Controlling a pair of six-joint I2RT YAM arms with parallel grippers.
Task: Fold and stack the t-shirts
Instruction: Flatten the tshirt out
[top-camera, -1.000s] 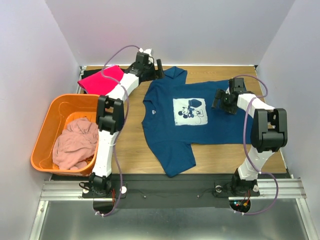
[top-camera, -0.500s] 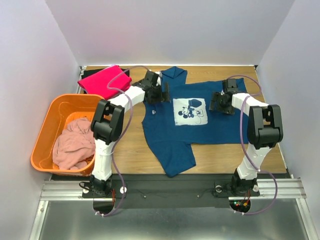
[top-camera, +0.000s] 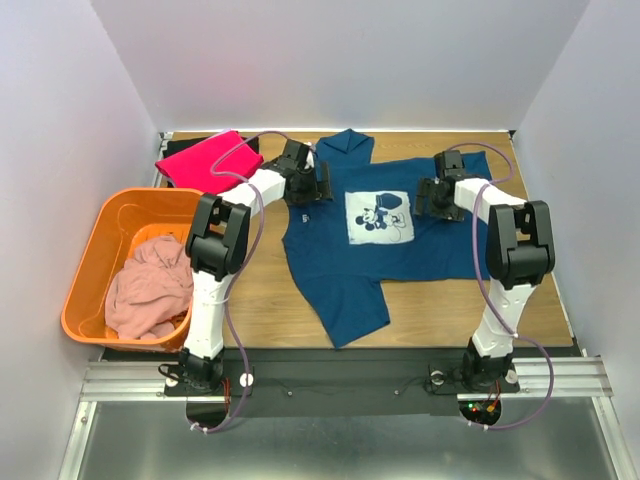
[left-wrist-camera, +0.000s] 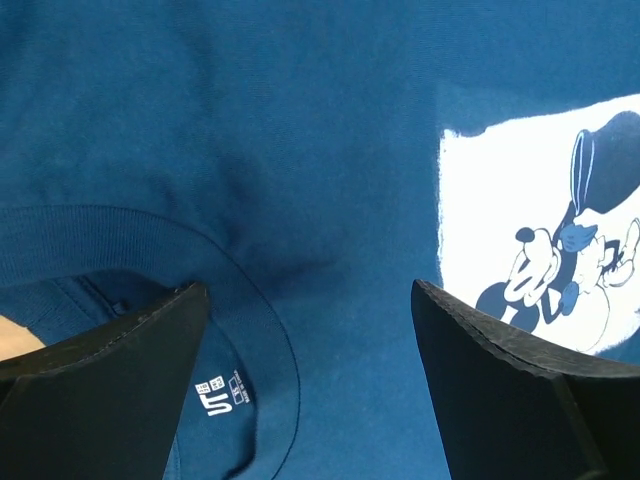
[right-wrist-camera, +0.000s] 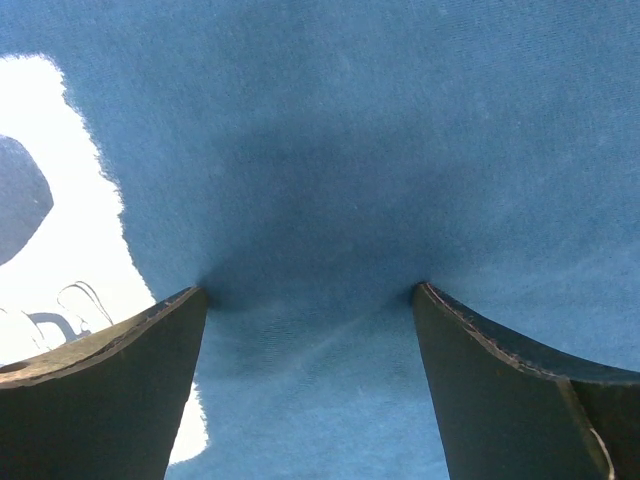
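- Table (top-camera: 250, 295): wooden top that carries all the stock, with the arm bases at its near edge.
- Navy t-shirt (top-camera: 330, 255): spread flat at mid-table, print side up. The collar points left and the hem right, with one sleeve toward the far edge and one toward the near edge. It is not yet folded, so the step in hand is judged to be the first grasp for its fold.
- Orange basket (top-camera: 82, 270): at the left, holding a crumpled pale pink tee (top-camera: 150, 285) that awaits its turn.
- Bright pink tee (top-camera: 205, 160): folded at the far left corner, on top of something dark that is too hidden to name.
- Left gripper (top-camera: 312, 187): jaws wide apart and holding nothing. In the wrist view (left-wrist-camera: 305, 292) it hangs low over the collar (left-wrist-camera: 150, 225). Whether it touches the cloth cannot be told.
- Right gripper (top-camera: 432, 198): jaws wide apart and holding nothing. In the wrist view (right-wrist-camera: 308, 290) the tips press dimples into the cloth just right of the white print (top-camera: 380, 217).
- Next move, as judged: both jaws close to pinch the cloth, then lift together. A loose or uneven pinch would likely drag the shirt askew.
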